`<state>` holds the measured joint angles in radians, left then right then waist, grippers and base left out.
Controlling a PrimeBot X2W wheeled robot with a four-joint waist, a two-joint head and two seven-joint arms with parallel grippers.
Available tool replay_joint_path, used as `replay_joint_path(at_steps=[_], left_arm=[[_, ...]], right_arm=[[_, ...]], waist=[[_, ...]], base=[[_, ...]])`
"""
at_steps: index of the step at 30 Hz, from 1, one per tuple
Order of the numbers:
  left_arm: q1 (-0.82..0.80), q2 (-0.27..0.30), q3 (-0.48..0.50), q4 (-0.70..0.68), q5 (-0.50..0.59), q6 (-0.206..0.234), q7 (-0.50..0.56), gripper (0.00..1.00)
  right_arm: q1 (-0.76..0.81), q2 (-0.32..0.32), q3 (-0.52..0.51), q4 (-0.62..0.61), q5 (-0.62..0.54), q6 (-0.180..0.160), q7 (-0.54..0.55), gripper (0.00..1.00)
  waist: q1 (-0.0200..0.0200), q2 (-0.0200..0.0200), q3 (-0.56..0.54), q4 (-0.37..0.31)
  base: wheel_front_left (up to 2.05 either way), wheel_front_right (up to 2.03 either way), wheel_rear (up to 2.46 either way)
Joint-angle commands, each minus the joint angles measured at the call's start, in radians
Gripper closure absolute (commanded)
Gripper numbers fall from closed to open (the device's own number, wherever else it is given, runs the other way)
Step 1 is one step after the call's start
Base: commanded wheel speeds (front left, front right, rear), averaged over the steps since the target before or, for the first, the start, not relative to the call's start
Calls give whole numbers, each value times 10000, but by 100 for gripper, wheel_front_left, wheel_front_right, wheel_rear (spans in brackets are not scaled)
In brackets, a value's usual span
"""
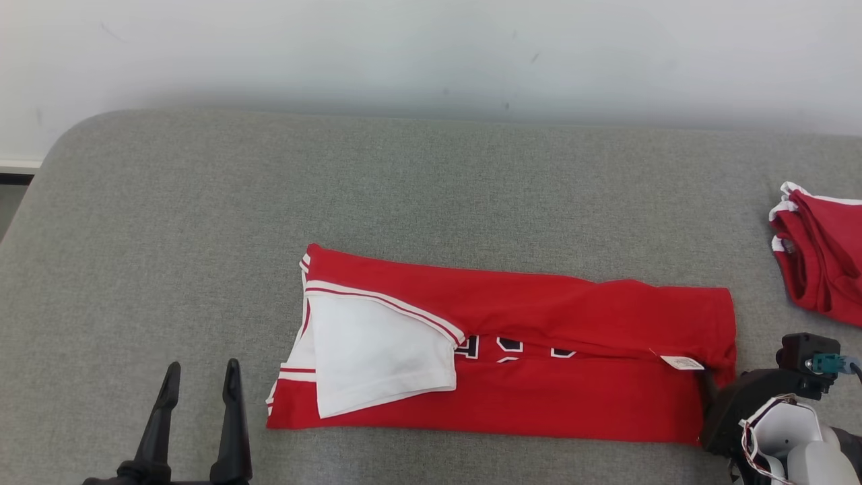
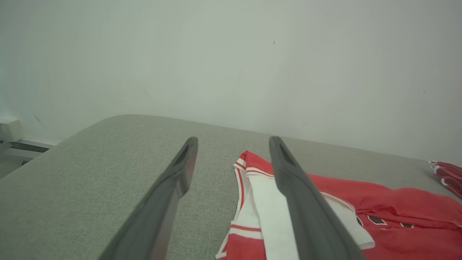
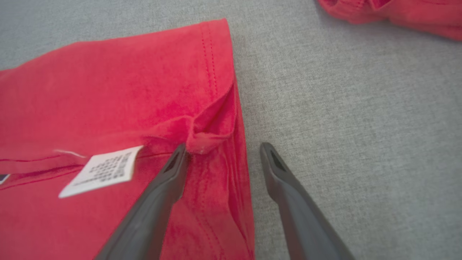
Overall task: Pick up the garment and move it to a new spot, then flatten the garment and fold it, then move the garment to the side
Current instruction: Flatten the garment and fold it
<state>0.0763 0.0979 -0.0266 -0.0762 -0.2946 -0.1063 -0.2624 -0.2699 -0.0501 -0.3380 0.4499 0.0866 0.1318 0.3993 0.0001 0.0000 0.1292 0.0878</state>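
Note:
The red garment (image 1: 525, 397) lies folded into a long strip across the grey table (image 1: 404, 188), with a white sleeve panel (image 1: 377, 350) turned over its left end and a white label (image 3: 99, 169) near its right end. My right gripper (image 3: 223, 148) is open and low at the garment's right hem (image 3: 216, 126), one finger over the cloth and the other over bare table. My left gripper (image 1: 200, 377) is open and holds nothing, standing a little left of the garment's left end (image 2: 249, 169).
A second red garment with white trim (image 1: 821, 263) lies bunched at the table's right edge, close beyond my right gripper. A pale wall (image 1: 431, 54) runs behind the table. The table's rounded left corner (image 1: 60, 141) is in view.

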Motion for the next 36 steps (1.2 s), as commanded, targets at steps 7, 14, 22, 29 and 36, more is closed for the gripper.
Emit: replay_joint_path(at_steps=[7, 14, 22, 29, 36], left_arm=[[-175, 117, -121, 434, -33, -96, -27, 0], [-154, 156, -195, 871, -446, -140, 335, 0], [-198, 243, -150, 852, -516, -2, 410, 0], [-44, 239, -139, 780, -617, 81, 424, 0], [27, 261, -150, 779, -720, 133, 458, 0]], right_arm=[[-123, 74, 586, 856, 407, 3, 358, 0], [-154, 137, 1030, 1320, 567, 24, 593, 85], [-380, 27, 516, 1130, 261, -13, 125, 100], [-379, -41, -729, 335, -218, -31, -397, 100], [-195, -31, -1711, -959, -811, -26, -478, 100]], waist=[[-1, 0, 57, 23], [-1, 0, 67, 69], [-1, 0, 30, 59], [-1, 0, 53, -76], [-1, 0, 38, -257]], base=[[0, 0, 0], [0, 0, 0], [0, 0, 0], [0, 0, 0], [0, 0, 0]])
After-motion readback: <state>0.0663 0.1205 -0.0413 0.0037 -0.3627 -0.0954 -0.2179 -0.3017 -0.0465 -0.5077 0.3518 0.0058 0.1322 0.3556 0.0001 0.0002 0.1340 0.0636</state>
